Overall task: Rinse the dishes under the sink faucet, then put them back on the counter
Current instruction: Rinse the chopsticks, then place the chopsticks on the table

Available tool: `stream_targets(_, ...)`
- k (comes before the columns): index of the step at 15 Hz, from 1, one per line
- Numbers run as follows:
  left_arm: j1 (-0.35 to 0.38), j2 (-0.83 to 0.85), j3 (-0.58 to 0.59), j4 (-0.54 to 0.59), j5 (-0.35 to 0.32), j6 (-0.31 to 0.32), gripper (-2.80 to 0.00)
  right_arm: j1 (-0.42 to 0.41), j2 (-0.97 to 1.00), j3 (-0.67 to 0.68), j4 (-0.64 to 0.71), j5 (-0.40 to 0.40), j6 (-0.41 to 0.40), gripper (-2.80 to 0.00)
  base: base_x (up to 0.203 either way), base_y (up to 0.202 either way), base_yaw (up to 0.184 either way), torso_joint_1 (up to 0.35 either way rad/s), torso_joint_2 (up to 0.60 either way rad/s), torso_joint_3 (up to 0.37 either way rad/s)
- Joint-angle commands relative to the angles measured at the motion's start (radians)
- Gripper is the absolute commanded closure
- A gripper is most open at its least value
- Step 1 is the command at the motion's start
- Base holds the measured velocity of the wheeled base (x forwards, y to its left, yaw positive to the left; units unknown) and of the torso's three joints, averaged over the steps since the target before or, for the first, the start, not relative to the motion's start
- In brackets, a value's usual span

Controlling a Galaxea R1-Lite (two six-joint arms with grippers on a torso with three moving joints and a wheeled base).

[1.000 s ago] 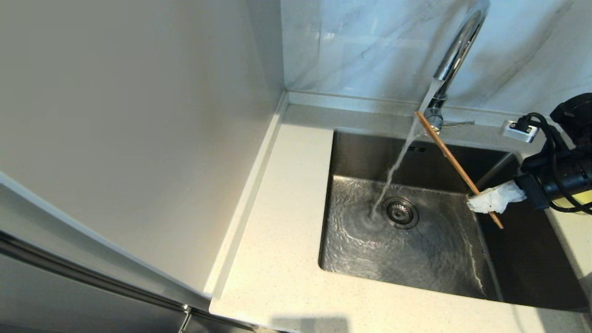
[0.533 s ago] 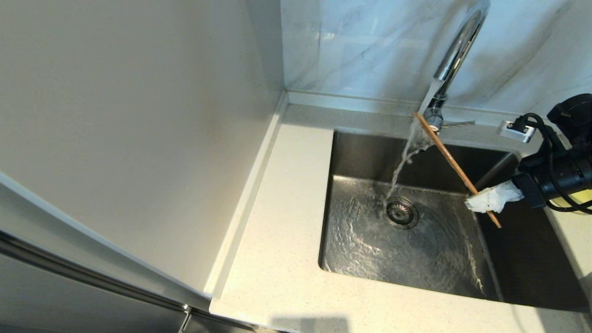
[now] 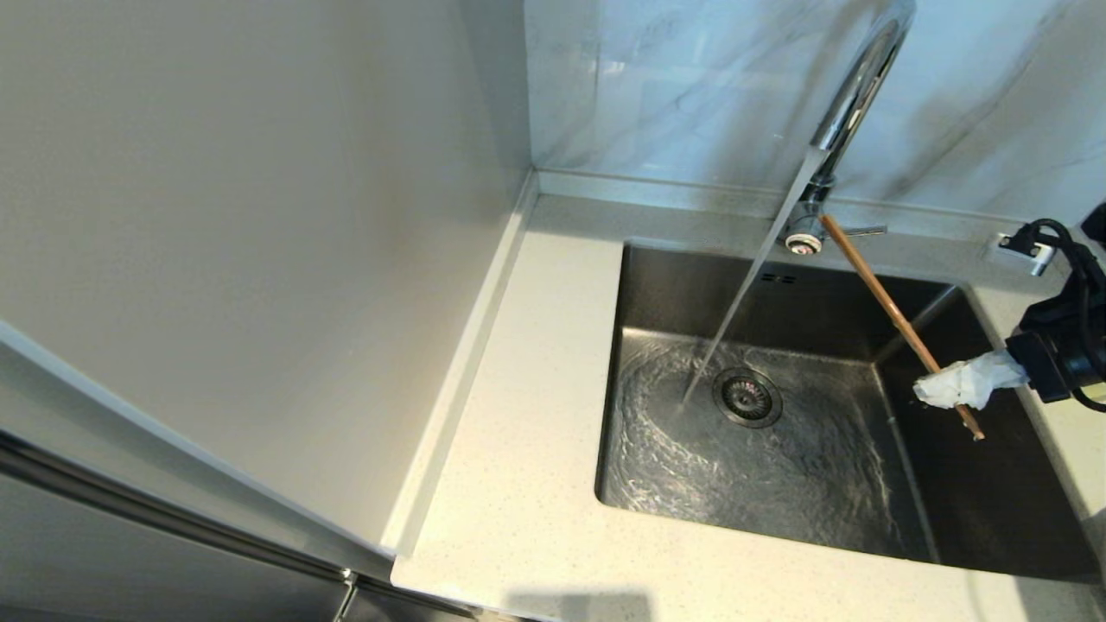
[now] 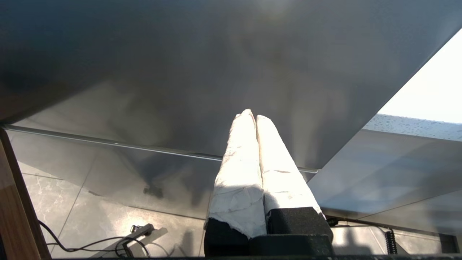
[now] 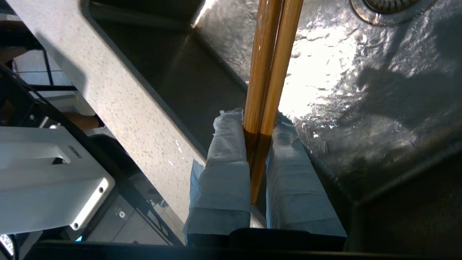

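Note:
My right gripper (image 3: pixel 937 390) (image 5: pixel 259 119), its fingers wrapped in white, is shut on the brown wooden chopsticks (image 3: pixel 890 313) (image 5: pixel 269 68) over the right side of the steel sink (image 3: pixel 950 536). The chopsticks slant up toward the base of the chrome faucet (image 3: pixel 851 95), clear of the water stream (image 3: pixel 743 294), which falls beside the drain strainer (image 3: pixel 748 396). My left gripper (image 4: pixel 251 117) is shut on nothing, parked and absent from the head view. The plate and bowl are out of view.
The speckled counter (image 3: pixel 518 432) borders the sink on the left and front, with its raised rim along the marble wall. A tall pale panel (image 3: pixel 259 216) stands at the left. A white-and-black part of my right arm is over the counter at the back right.
My right gripper has drawn the chopsticks to the right, out of the water stream. The stream now falls straight and unbroken into the sink.

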Motion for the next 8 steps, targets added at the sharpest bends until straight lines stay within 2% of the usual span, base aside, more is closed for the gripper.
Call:
stream_targets(1, 0.000, 0.000, 0.000, 0.000, -0.001, 0.000, 0.00, -0.031, -0.036, 0.033, 0.005, -0.008, -0.004, 0.00, 0.000, 0.000, 0.000, 0.000, 0.00, 0.000)
stream_targets(3, 0.000, 0.000, 0.000, 0.000, -0.001, 0.000, 0.00, -0.080, -0.065, 0.064, -0.002, -0.060, -0.002, 0.00, 0.000, 0.000, 0.000, 0.000, 0.00, 0.000)
stream_targets(6, 0.000, 0.000, 0.000, 0.000, -0.001, 0.000, 0.00, -0.131, -0.118, 0.051, -0.054, -0.067, 0.051, 0.00, 0.000, 0.000, 0.000, 0.000, 0.00, 0.000)
stream_targets(8, 0.000, 0.000, 0.000, 0.000, 0.000, 0.000, 0.00, -0.132, -0.125, 0.155, -0.065, -0.082, 0.076, 0.00, 0.000, 0.000, 0.000, 0.000, 0.00, 0.000)
